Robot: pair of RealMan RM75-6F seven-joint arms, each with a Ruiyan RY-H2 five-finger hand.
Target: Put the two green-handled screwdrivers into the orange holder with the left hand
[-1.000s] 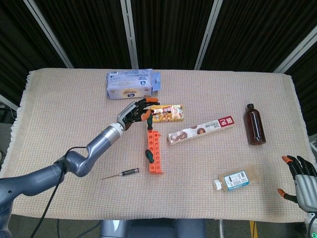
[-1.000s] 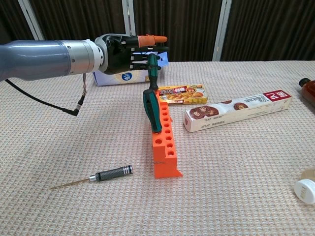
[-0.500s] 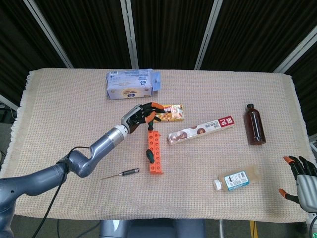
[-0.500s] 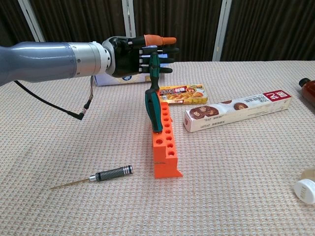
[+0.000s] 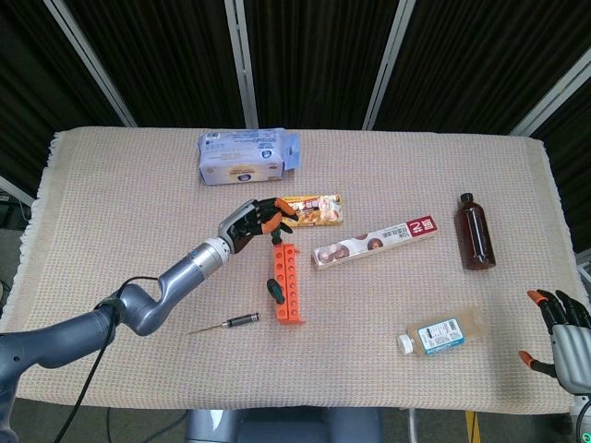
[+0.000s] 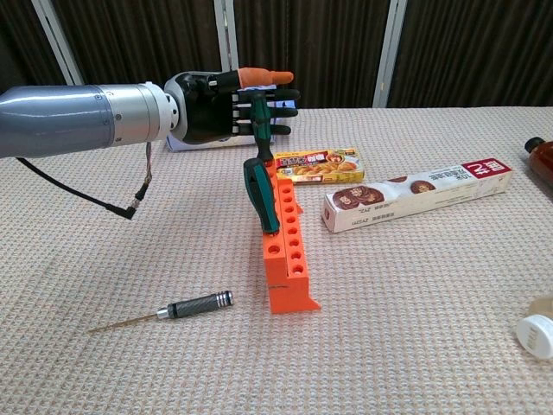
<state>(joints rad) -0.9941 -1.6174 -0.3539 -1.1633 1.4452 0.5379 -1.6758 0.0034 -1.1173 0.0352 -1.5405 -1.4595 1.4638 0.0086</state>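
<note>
Chest view — left hand (image 6: 226, 108) touches a green-handled screwdriver (image 6: 259, 116) over the orange holder (image 6: 287, 251); right hand (image 5: 565, 334) spread, holding nothing.

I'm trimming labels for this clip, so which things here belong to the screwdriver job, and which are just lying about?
Job:
left hand
touched green screwdriver
green screwdriver in the holder
orange holder

Lying about:
black screwdriver
blue pack
yellow box
long box
brown bottle
clear bottle
right hand
</note>
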